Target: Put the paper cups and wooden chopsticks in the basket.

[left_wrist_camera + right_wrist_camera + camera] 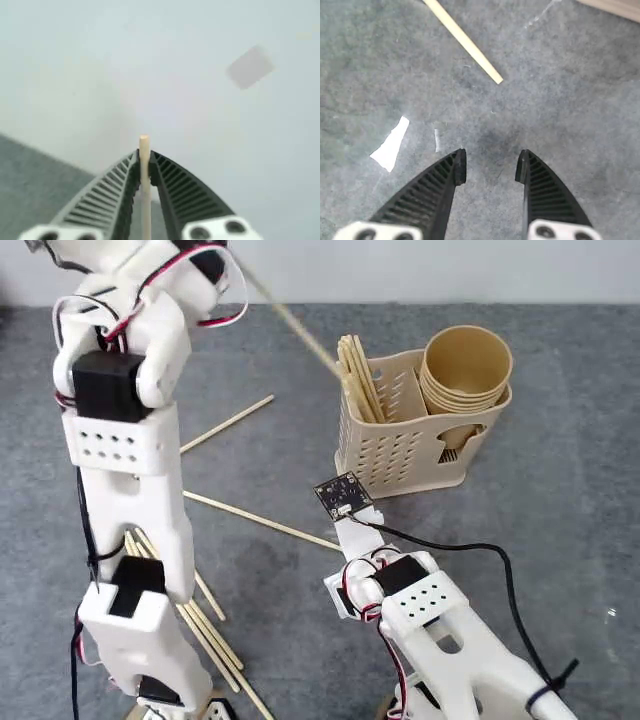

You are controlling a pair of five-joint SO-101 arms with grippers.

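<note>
My left gripper [144, 156] is shut on a wooden chopstick [145, 200], raised high with a pale wall behind it. In the high view that chopstick [290, 322] slants down from the top edge toward the beige basket [400, 455]. The basket holds a stack of paper cups [466, 368] and several chopsticks [356, 380]. My right gripper [491, 167] is open just above the grey mat, with nothing between its fingers. The end of a loose chopstick [466, 44] lies ahead of it.
Loose chopsticks lie on the mat: one [228, 423] left of the basket, one [262, 520] running toward the right arm [420, 610], and several [205, 625] beside the left arm's base. White scraps [390, 144] lie near the right gripper.
</note>
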